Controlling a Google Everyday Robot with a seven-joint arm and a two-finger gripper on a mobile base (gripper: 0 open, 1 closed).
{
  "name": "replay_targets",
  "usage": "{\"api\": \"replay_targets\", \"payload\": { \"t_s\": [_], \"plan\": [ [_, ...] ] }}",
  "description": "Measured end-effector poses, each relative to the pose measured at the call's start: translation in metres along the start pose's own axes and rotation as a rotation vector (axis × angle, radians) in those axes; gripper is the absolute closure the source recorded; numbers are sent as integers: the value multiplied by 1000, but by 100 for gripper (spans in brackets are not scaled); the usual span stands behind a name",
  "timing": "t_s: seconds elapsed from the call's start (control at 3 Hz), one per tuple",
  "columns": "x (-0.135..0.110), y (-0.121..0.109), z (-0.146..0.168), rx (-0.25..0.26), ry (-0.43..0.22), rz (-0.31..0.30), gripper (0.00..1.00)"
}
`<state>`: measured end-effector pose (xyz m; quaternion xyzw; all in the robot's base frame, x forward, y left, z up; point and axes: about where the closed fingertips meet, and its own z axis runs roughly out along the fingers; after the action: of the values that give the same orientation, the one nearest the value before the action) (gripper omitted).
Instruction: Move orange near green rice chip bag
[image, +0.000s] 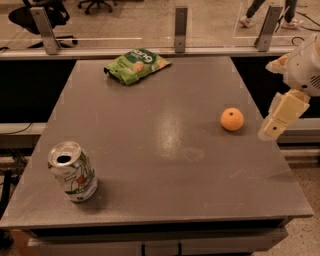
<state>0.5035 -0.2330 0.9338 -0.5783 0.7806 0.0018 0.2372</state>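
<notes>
A wide grey table (165, 165) fills most of the camera view, its matte top showing a pale sheen near the middle. Beyond its back edge runs a low glass barrier held by metal posts (181, 27). Through the glass, a tiled floor shows with an office chair (42, 10) at the far left and a person's shoes (247, 21) at the far right.

The robot's white arm (306, 67) enters from the right border of the view, level with the table's back part. From it a cream-coloured gripper (274, 122) hangs down and to the left, its tip at the table's right edge. Whether the gripper is parted or closed cannot be told from this angle, and it holds nothing visible.

The green rice chip bag (136, 65) lies flat and crinkled near the back edge, left of centre. A green-and-white soda can (72, 171) stands upright near the front-left corner, its top opened. The orange (232, 119) sits on the right side of the table at about mid-depth, near the gripper's tip but apart from it. It is well apart from the chip bag and far from the can.
</notes>
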Motion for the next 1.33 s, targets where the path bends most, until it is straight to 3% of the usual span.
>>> {"api": "replay_targets", "payload": {
  "t_s": [0.67,1.33],
  "plan": [
    [10,-25,48,-25,-191,84,0],
    [9,-23,87,-82,-327,149,0]
  ]
}}
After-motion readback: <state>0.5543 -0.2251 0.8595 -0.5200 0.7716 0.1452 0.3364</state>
